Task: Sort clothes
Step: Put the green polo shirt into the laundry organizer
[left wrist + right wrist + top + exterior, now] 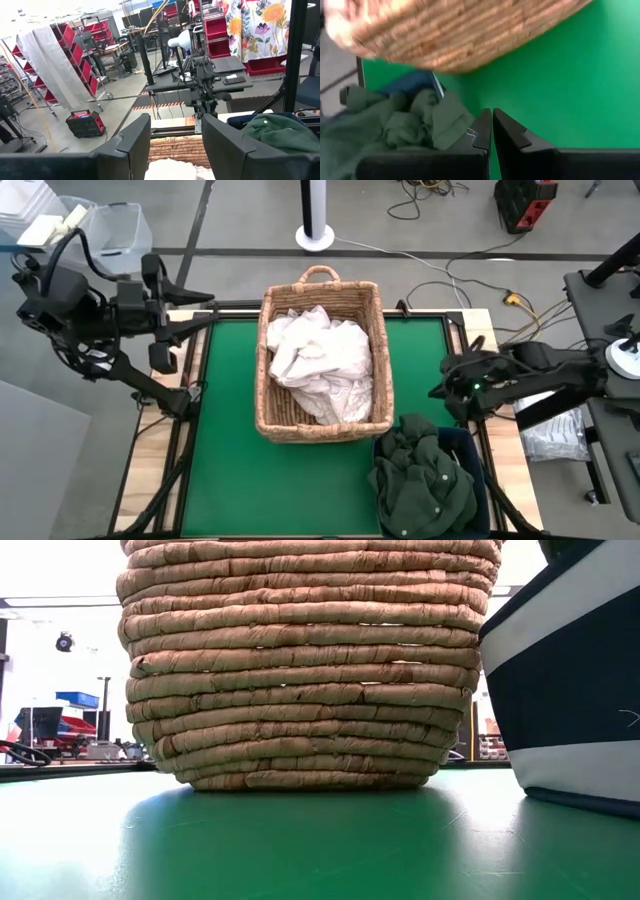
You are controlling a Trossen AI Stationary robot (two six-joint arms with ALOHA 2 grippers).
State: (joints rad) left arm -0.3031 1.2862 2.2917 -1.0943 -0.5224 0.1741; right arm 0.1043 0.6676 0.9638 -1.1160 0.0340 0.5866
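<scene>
1. The crumpled white fabric clothes [320, 360] fill the tan wicker basket [275, 420]; the dark green buttoned clothes [420, 480] heap over the dark blue square bin [478, 448] on the green counter [230, 460].
2. Both look light, limp and easily snagged; pinch a raised fold.
3. The left gripper [205, 310], fingers apart, and the right gripper [436, 391], fingers together and empty, hang at the counter's edges.

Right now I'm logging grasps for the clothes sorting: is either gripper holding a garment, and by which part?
Nothing is held. The left gripper is open and empty at the table's left edge; the right gripper is shut on nothing beside the dark green clothes.
</scene>
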